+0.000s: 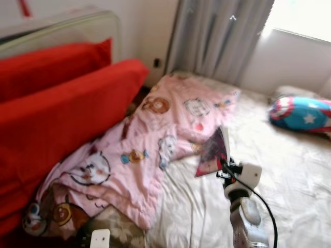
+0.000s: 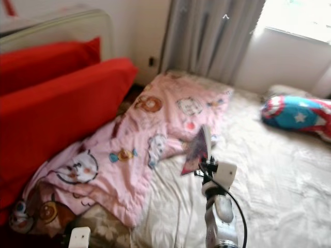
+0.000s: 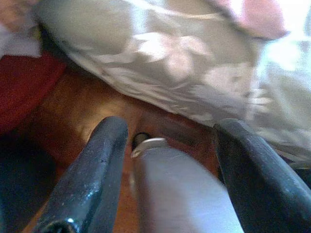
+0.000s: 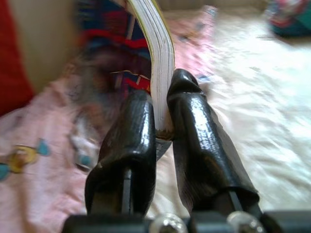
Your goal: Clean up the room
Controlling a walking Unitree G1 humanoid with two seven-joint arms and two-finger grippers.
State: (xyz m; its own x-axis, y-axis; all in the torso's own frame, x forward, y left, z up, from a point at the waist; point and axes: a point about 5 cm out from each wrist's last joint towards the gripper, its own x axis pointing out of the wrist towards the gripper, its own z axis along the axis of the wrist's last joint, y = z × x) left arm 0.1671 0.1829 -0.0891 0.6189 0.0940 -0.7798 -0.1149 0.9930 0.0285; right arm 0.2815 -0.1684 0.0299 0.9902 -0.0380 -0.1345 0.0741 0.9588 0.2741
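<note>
Right gripper (image 4: 163, 126) jaws clamp book (image 1: 214, 150) above bed (image 1: 289, 175), left gripper (image 3: 170, 170) jaws wide; pink blanket (image 1: 155, 139) w/ toy (image 1: 302, 113) left untidied.

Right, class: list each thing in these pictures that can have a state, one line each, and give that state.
Book: lifted above the bed, pinched at its edge, pages bowed.
Right tool: shut on the book.
Left tool: open, low beside the bed.
Pink cartoon blanket: rumpled, spread over the bed's left side.
Red cushions: leaning along the bed's left.
Curtain: open.
Shield-print pillow: lying on the bed at far right.
Bed sheet: wrinkled.
</note>
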